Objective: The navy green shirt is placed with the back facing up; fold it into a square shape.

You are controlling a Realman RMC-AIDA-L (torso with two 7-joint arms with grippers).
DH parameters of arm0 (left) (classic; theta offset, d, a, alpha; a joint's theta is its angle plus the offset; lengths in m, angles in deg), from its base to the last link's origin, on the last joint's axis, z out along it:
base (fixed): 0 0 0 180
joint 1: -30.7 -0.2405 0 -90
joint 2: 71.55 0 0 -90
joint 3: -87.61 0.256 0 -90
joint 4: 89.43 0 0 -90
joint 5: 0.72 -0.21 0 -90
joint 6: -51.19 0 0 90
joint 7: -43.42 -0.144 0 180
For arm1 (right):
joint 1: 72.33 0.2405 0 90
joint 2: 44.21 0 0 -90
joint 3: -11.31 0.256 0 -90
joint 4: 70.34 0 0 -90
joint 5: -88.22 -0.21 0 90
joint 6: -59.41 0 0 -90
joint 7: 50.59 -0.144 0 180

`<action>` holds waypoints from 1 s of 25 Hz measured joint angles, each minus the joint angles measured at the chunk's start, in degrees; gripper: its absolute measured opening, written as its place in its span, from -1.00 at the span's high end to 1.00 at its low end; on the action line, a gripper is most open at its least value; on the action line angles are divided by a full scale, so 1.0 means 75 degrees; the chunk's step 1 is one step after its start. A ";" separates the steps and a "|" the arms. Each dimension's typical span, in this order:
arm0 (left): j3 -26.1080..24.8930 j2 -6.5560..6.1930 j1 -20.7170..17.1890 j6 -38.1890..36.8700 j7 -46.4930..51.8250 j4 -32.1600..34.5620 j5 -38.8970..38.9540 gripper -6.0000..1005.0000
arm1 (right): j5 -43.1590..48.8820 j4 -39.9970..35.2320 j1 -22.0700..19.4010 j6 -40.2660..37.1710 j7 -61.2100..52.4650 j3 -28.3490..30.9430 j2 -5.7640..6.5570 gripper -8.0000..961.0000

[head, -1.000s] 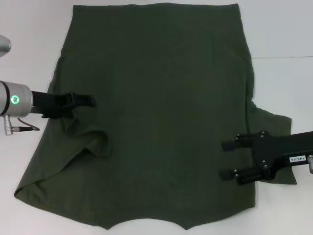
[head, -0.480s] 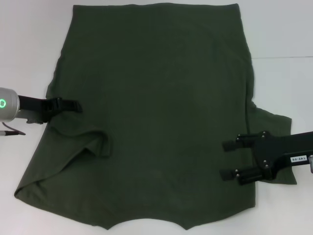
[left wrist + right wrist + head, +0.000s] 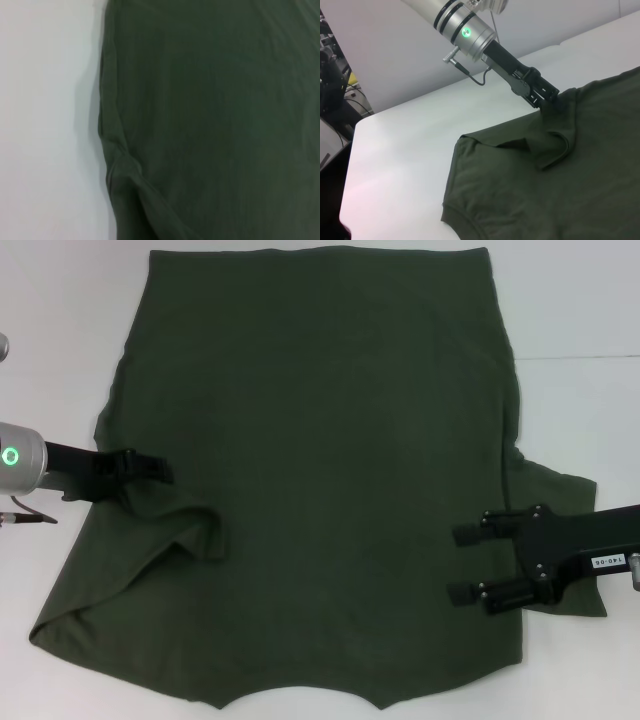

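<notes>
Open at the navy green shirt (image 3: 330, 470), left gripper (image 3: 158, 468) (right wrist view confirms).

Table (image 3: 60, 320): white top lying flat, showing along the left side, at the far right, and in a strip at the near right corner
Table seam (image 3: 590, 356): thin line running across the top on the far right side
Table near-left corner (image 3: 350, 150): rounded edge showing in the right wrist view, the surface catching a soft glare
Wall (image 3: 385, 55): plain grey, standing behind the table's left edge
Clutter beyond the table (image 3: 335, 85): dark equipment and cables sitting off the left edge, with a small yellow piece among them; too dim to identify further
</notes>
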 joint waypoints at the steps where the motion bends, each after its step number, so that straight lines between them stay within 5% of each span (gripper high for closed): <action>1: 0.0006 0.0000 0.0001 0.0000 0.0000 -0.0003 -0.0002 -0.73 | 0.0000 0.0001 0.0000 0.0003 0.0000 0.0000 0.0000 -0.88; 9: 0.0027 0.0019 -0.0029 0.0060 0.0074 0.0013 -0.0080 -0.51 | 0.0000 0.0001 -0.0008 0.0012 0.0000 0.0000 0.0000 -0.88; 17: 0.0041 0.0037 -0.0050 0.0249 0.0097 0.0034 -0.0141 0.14 | 0.0007 0.0001 -0.0011 0.0003 0.0005 0.0000 -0.0002 -0.88; 25: 0.0078 0.0047 -0.0051 0.0327 0.0192 0.0033 -0.0267 0.20 | 0.0013 0.0001 0.0001 0.0005 0.0001 0.0000 -0.0019 -0.87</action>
